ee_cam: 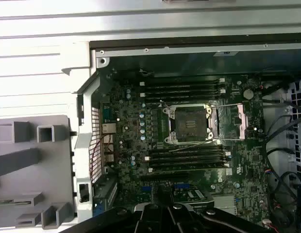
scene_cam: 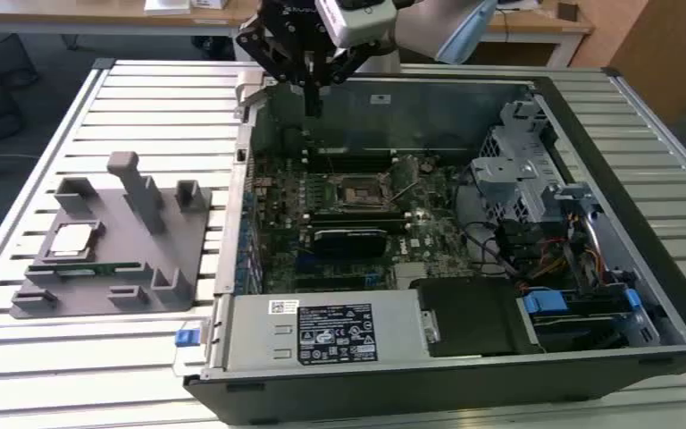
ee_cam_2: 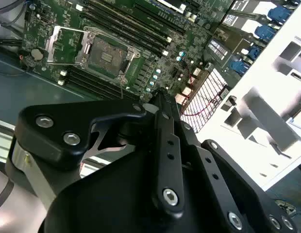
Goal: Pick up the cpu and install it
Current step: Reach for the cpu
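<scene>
Cpu [scene_cam: 72,239] and gripper [scene_cam: 313,109] are well apart. We see the gripper hanging above the far rim of the open computer case [scene_cam: 439,82], its black fingers pressed together, pointing down, with nothing between them. In the second wrist view the gripper [ee_cam_2: 158,99] points toward the green motherboard [ee_cam_2: 141,29]. Near the middle of that board we find the metal-framed socket [scene_cam: 359,190]. In the first wrist view the socket [ee_cam: 192,124] stands uncovered, its metal frame swung to one side. Outside the case, toward the exterior view's left, a grey fixture [scene_cam: 93,299] rests on the slatted table [scene_cam: 81,375]. We note that the cpu lies flat on this fixture, silver top upward, near the fixture's upright posts.
</scene>
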You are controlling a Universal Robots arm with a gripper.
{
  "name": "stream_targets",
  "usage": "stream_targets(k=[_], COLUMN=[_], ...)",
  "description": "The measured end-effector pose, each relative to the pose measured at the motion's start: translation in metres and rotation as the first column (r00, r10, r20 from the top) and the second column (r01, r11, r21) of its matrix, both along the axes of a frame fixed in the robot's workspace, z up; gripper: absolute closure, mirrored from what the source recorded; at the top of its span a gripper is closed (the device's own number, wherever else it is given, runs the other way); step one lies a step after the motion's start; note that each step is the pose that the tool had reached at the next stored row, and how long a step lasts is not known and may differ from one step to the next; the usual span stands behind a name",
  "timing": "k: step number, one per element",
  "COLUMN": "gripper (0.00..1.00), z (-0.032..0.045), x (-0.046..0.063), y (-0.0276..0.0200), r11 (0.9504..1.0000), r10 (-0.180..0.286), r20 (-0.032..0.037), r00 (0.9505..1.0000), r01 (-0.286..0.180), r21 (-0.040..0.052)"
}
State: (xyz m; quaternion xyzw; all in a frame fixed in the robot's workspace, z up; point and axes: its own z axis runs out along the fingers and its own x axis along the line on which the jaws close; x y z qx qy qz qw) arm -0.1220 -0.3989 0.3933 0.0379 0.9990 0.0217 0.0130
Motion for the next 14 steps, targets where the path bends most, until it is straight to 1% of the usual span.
stream_targets(k=[14], gripper=[0.89], z=[0.0], x=[-0.0037], y=[0.0], r11=[1.0], r10=[0.0], r20=[0.0], r00=[1.0], r01=[0.0], r21=[0.0])
